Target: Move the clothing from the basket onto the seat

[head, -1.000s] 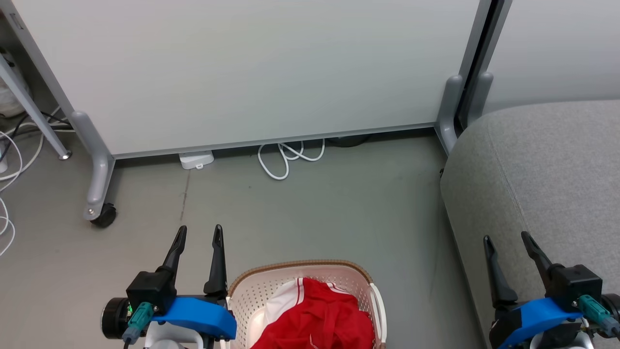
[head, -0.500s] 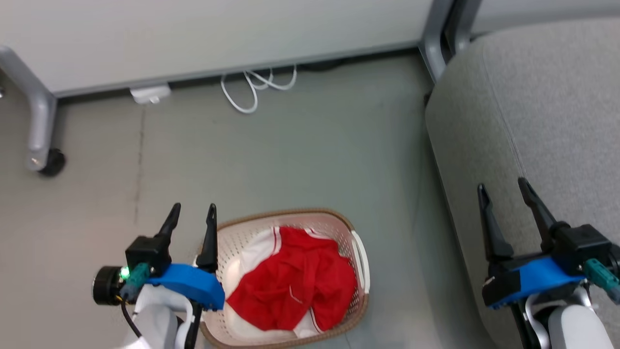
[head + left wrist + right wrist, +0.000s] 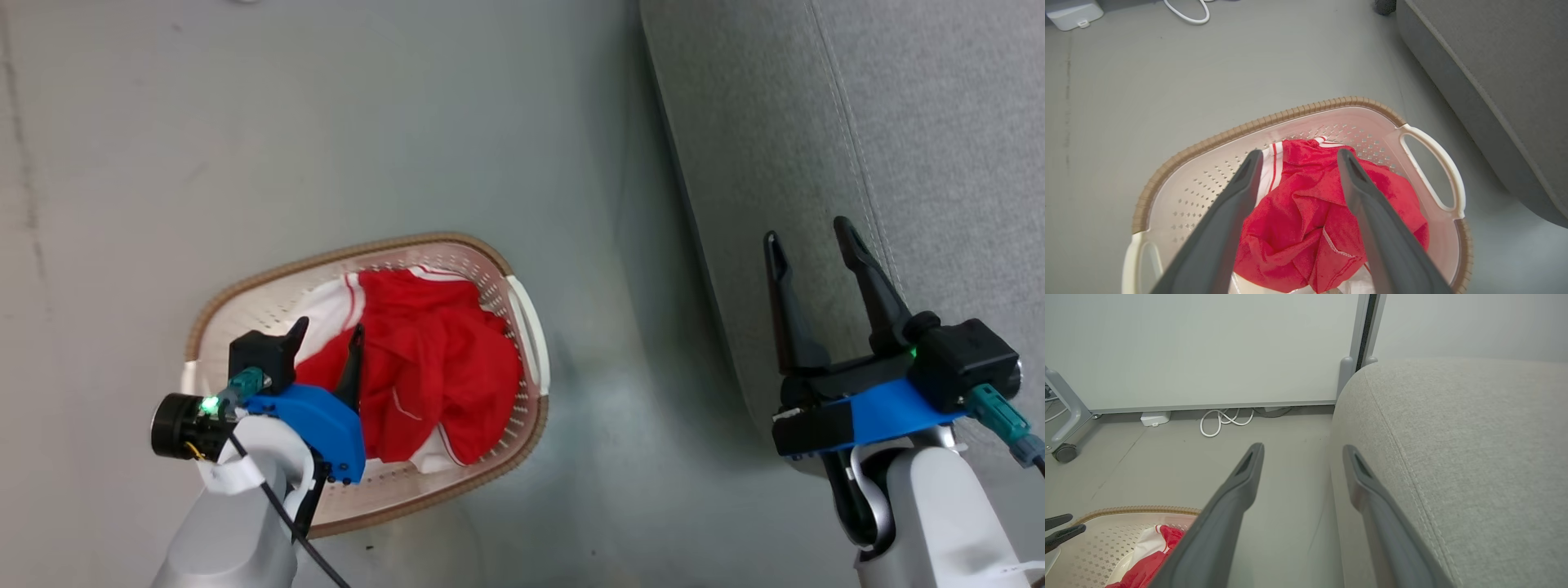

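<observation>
Grey floor [image 3: 326, 122] bears the basket [image 3: 1274, 118] of clothing [image 3: 433, 359]; left claw [image 3: 331, 326] above and right claw [image 3: 807, 229] both gape.

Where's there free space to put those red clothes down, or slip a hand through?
The grey sofa top is bare beyond the right gripper. The floor strip between basket and sofa is open. The basket's middle is crowded: clothing heaped there, left gripper over it.

- Readable text, brands, numbers, signs: none.
- Surfaces in view: the basket [image 3: 1306, 109]; the clothing [image 3: 1306, 212] inside it; the seat [image 3: 1494, 61] at 2 o'clock from the basket. No lettering can be made out on any.
</observation>
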Controlling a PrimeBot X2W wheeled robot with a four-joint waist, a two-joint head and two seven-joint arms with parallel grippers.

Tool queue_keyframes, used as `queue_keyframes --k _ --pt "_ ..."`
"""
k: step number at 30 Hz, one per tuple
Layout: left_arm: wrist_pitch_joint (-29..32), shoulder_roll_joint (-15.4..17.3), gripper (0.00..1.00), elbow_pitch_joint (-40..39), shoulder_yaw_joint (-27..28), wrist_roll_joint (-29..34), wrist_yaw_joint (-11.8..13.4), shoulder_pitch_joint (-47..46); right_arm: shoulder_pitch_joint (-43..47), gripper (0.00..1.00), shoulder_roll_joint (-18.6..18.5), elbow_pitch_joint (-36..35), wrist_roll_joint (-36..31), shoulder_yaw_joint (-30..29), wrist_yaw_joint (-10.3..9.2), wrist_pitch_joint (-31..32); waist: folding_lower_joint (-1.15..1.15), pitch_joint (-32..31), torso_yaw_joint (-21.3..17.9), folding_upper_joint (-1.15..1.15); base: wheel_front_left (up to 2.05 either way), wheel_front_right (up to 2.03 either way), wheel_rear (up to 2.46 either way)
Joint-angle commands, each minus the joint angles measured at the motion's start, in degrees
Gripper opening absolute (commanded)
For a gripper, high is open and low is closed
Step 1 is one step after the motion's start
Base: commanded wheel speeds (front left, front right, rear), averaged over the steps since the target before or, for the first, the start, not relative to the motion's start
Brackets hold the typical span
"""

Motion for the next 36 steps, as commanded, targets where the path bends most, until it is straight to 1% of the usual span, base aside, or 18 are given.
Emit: queue_keyframes --k 1,5,9,13,19,24,29,30,31,32,36 --pt "0.63 0.39 1.0 0.41 -0.57 -0.82 -0.35 -1.67 -1.21 1.0 0.13 0.31 0.48 0.48 0.01 -0.52 -0.02 4.27 -3.57 0.0 0.0 0.0 0.0" --pt "3.49 0.84 1.0 1.71 -4.96 -4.66 -0.29 -3.32 -2.35 1.0 0.11 2.02 2.62 2.07 0.01 -1.89 -0.02 6.6 -5.15 0.0 0.0 0.0 0.0" --pt "6.53 1.9 1.0 3.29 -7.18 -7.95 -0.3 -5.14 -3.97 1.0 0.13 3.42 4.05 3.95 0.01 -3.17 -0.02 8.85 -6.73 0.0 0.0 0.0 0.0" --pt "7.59 2.42 1.0 5.25 -6.63 -9.4 -0.29 -6.9 -5.46 1.0 0.13 4.25 6.44 6.56 0.01 -3.95 -0.02 10.97 -8.44 0.0 0.0 0.0 0.0" --pt "9.42 2.16 1.0 7.92 -6.15 -10.43 0.74 -8.79 -7.32 1.0 0.11 4.92 8.79 9.82 0.01 -4.59 -0.02 13.2 -10.23 0.0 0.0 0.0 0.0" --pt "11.97 1.99 1.0 10.13 -5.93 -11.15 2.24 -9.53 -7.66 1.0 0.12 4.5 9.89 10.24 0.01 -4.61 -0.02 14.41 -11.03 0.0 0.0 0.0 0.0" --pt "13.83 1.79 1.0 11.53 -5.89 -11.65 3.12 -9.84 -7.69 1.0 0.12 4.08 10.32 9.93 0.01 -4.61 -0.02 14.89 -11.43 0.0 0.0 0.0 0.0" --pt "13.9 1.8 0.46 11.64 -5.88 -11.78 3.17 -9.97 -7.7 1.0 0.12 4.05 10.35 9.86 0.01 -4.61 -0.02 14.92 -11.44 0.0 0.0 0.0 0.0" --pt "13.93 1.8 0.14 11.75 -5.95 -11.88 3.2 -10.06 -7.72 1.0 0.12 4.04 10.35 9.8 0.01 -4.62 -0.02 14.94 -11.42 0.0 0.0 0.0 0.0" --pt "13.98 1.77 0.0 11.82 -6.07 -11.94 3.12 -10.15 -7.7 1.0 0.12 4.05 10.37 9.73 0.01 -4.62 -0.02 14.95 -11.39 0.0 0.0 0.0 0.0" --pt "13.57 1.72 0.0 11.8 -6.56 -11.94 2.54 -10.43 -7.84 1.0 0.12 4.15 9.96 9.54 0.01 -4.62 -0.02 14.91 -11.12 0.0 0.0 0.0 0.0"
